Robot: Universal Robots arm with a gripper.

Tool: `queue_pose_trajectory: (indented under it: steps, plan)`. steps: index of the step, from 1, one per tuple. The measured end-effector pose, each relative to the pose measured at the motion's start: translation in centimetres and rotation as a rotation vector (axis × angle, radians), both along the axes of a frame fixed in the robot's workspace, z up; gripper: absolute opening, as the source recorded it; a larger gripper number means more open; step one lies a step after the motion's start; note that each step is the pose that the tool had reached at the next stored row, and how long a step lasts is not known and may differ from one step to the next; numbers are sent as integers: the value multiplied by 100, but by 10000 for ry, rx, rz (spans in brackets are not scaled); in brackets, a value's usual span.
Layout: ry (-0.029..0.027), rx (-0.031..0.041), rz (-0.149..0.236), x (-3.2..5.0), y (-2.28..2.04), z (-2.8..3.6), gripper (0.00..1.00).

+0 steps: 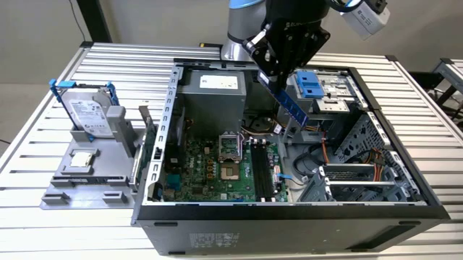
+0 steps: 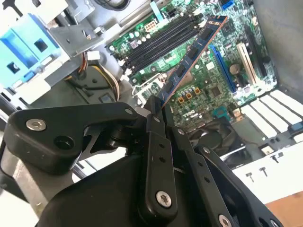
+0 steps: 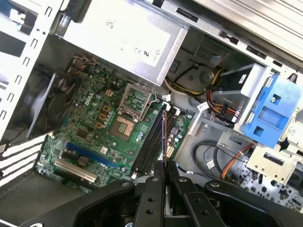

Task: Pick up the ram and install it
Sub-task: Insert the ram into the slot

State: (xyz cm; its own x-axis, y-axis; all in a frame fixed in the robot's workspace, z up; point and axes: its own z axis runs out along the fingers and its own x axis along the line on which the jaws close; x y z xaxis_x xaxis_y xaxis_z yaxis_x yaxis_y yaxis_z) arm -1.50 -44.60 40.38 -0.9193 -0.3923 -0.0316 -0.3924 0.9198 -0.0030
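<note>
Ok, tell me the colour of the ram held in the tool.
The ram is dark blue, clearest in the exterior view.

We can make out no word or number for certain. The power supply (image 1: 213,100) carries a white label with small marks, too fine to tell. The hard drive (image 1: 90,116) bears a silver label of tiny print. A pale sticker sits on the case's (image 1: 289,233) near wall. White lettering marks the motherboard (image 3: 94,132).
</note>
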Motion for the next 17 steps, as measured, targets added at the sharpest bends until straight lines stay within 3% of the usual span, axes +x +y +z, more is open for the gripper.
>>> queue_pose_trajectory:
  steps: [17]
  plan:
    - [0,1,-3048,0,0,0,0]
